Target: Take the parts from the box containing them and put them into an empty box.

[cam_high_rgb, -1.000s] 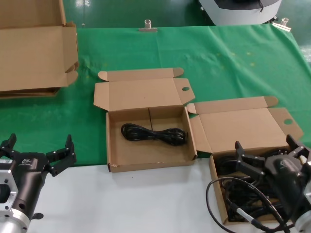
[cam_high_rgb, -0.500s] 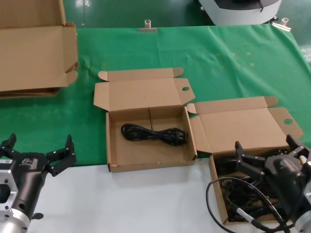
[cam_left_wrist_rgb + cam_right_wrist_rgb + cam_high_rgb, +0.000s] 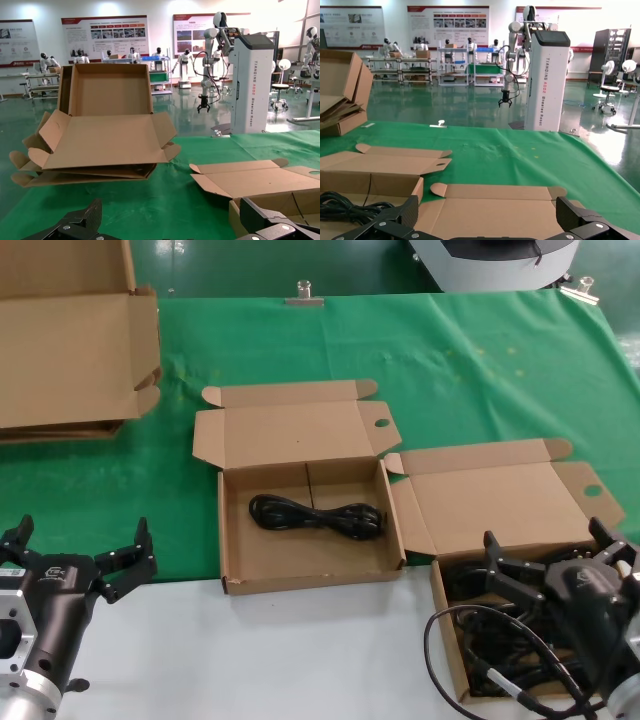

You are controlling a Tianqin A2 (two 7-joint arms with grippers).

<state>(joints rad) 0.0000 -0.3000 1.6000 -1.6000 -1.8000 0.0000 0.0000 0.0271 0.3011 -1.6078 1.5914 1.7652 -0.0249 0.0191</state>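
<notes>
Parts [image 3: 500,630], a tangle of black power cables, sit in the nearest box [image 3: 447,632] at the right front of the table, with the right gripper [image 3: 555,558] hovering directly above them, fingers spread wide and gripping nothing. Just beyond the robot's own loose wiring loop, this source box shows its lid [image 3: 500,502] folded back toward the green cloth [image 3: 470,370]. One cable bundle [image 3: 316,516] already lies across the floor of the middle box [image 3: 232,540], which is the receiving box, its holed lid lying flat behind. The left gripper [image 3: 75,558] waits at the left front over the white table edge, also spread open and empty, well apart from both boxes. The main risk, as I judge it, is in the tangle: closing on a loop rather than a whole bundle could drag a neighbouring cable out with it, or snag a plug on the box wall and pull the light carton along. The robot's hanging wire near the right gripper might also catch. Farther back at the left lie stacked open cardboard boxes [image 3: 70,355]. In the right wrist view, a white cabinet [image 3: 547,80] in the hall beyond reads "TIANQING ADD2" as far as I can tell; the wall posters are too small to read.
</notes>
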